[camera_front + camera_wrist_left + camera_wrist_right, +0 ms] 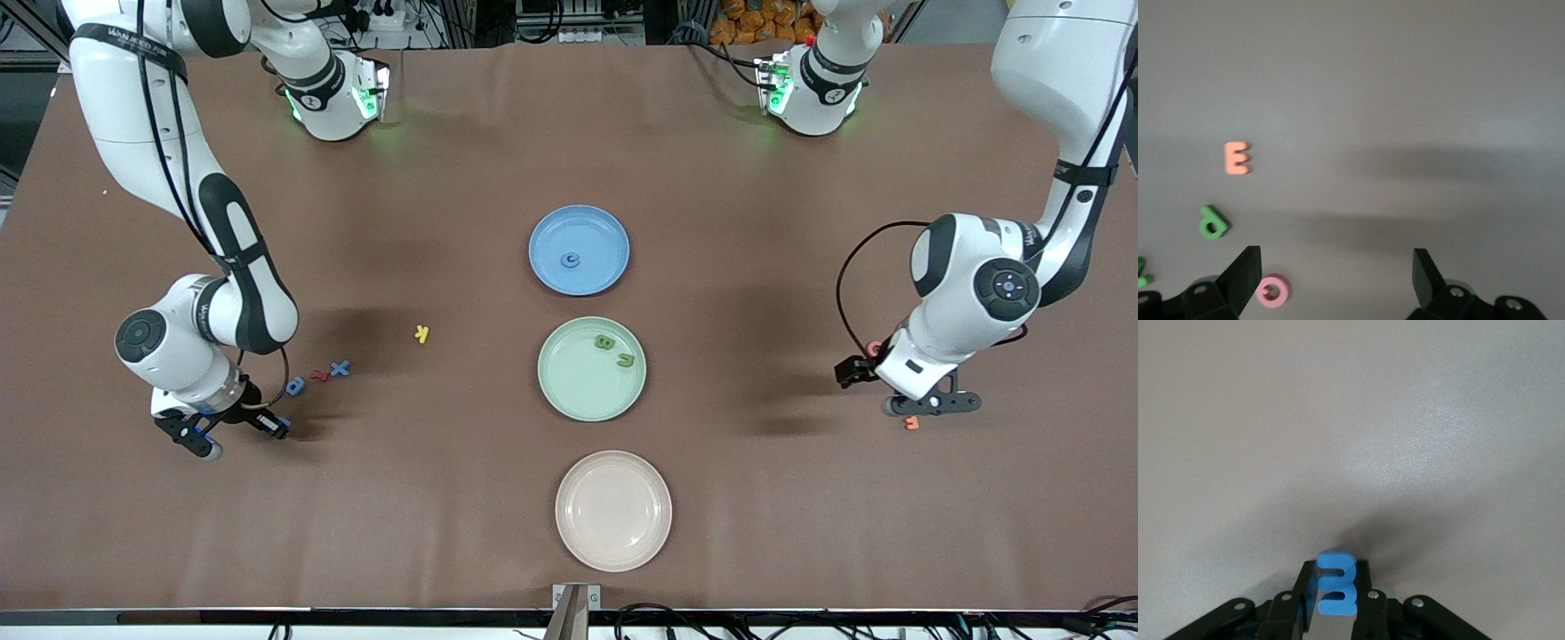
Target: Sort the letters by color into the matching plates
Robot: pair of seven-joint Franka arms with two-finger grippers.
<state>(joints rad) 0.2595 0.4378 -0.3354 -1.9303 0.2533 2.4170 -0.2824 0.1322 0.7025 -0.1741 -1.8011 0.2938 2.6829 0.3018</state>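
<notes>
Letters: one blue piece pinched, others waiting

Letters lie split across my bench (498, 498). My right pincer (1335, 603) is clamped on a blue letter (1336, 583) over the right arm's end of the bench. Just beside it on the bench lie a blue o-shaped letter (295, 386), a red letter (319, 376) and a blue X (340, 367), with a yellow letter (422, 334) nearer the plates.

My left pincer (1337, 273) hangs wide and holds nothing over the left arm's end, where an orange E (1237, 158), a green letter (1213, 223) and a pink ring (1273, 291) lie.

Mid-bench, the blue plate (556, 227) carries one blue letter (571, 260). The green plate (569, 391), nearer the front camera, carries two green letters (615, 350). The cream plate (613, 510), nearest the camera, has none.
</notes>
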